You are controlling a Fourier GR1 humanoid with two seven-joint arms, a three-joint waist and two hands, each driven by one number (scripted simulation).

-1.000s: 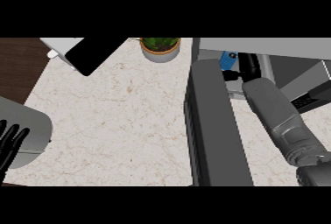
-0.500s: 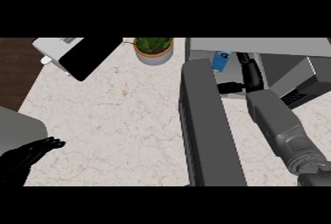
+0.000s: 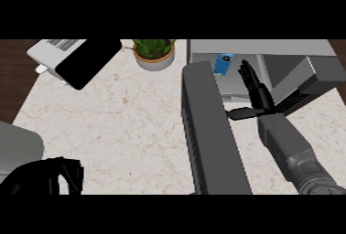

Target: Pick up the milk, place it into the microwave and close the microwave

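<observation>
One small blue milk carton (image 3: 224, 65) is seen inside the grey box-shaped microwave (image 3: 270, 47), the right hand (image 3: 256, 91) straight-fingered and released beside it, the left hand (image 3: 42, 176) curled at the lower-left edge; closing the dark grey door (image 3: 206, 132) is judged next.

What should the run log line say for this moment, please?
phase: milk placed | milk carton: inside microwave | right hand: open, beside carton | microwave door: open | left hand: curled, lower left

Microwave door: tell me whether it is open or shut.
Open. The microwave door swings out over the counter, edge-on, leaving the cavity exposed; the milk stands inside, with the right hand open beside it.
</observation>
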